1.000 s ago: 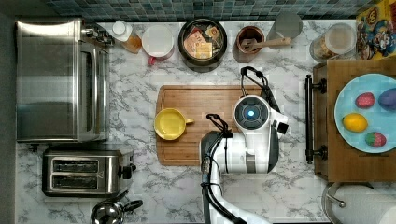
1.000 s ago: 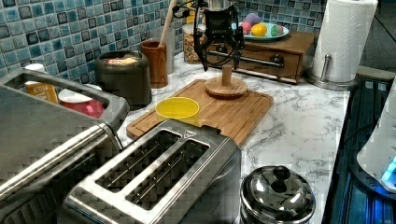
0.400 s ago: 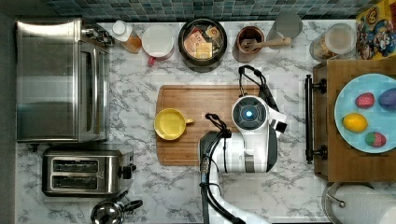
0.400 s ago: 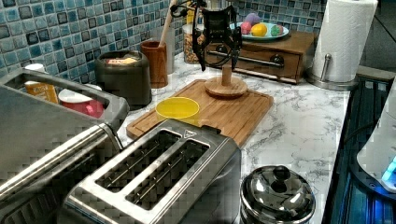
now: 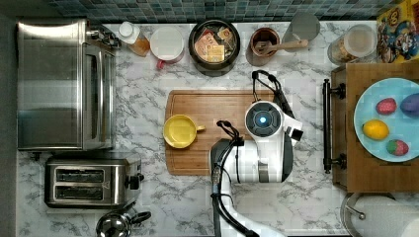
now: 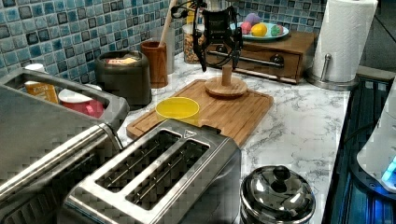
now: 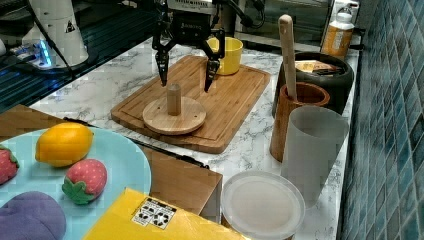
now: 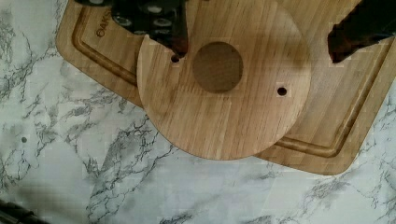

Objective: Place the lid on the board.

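The lid (image 7: 174, 115) is a round wooden disc with a short upright knob. It lies flat on the board (image 7: 235, 100), near the end closest to the dark tray. In the left view the lid (image 6: 226, 87) sits at the far end of the board (image 6: 219, 116). My gripper (image 7: 185, 85) hangs open just above it, one finger on each side of the knob and touching nothing. In the wrist view the lid (image 8: 224, 107) overlaps a corner of the board (image 8: 359, 116), under the open gripper (image 8: 259, 51). In the top view my arm covers the lid on the board (image 5: 207, 106).
A yellow cup (image 5: 180, 131) stands on the board's other end. Behind the board are a black pot (image 5: 215, 39) and a wooden utensil holder (image 5: 264, 44). A dark tray with black handles (image 5: 375, 173) holds a plate of fruit. A toaster (image 5: 91, 180) and a toaster oven (image 5: 64, 84) stand at the top view's left.
The open gripper has stayed over the knob. The lid stays where it lay on the board.
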Controlling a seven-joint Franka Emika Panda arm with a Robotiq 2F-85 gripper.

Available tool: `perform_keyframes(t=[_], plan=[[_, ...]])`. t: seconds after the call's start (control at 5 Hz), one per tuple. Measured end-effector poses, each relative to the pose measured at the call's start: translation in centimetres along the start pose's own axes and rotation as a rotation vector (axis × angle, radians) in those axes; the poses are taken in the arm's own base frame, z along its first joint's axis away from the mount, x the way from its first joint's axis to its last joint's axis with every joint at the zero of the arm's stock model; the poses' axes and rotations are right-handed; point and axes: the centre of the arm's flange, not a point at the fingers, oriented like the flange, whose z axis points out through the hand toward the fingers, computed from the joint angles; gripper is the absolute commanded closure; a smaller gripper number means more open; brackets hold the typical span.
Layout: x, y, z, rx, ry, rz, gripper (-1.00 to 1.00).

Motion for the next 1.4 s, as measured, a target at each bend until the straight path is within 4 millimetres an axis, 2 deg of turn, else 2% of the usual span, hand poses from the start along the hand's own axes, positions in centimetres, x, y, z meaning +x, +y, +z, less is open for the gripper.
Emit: perform_keyframes(t=[1.4], plan=[[0.21,-0.04,-0.04,0.012,0.006,0.003,-1.00]])
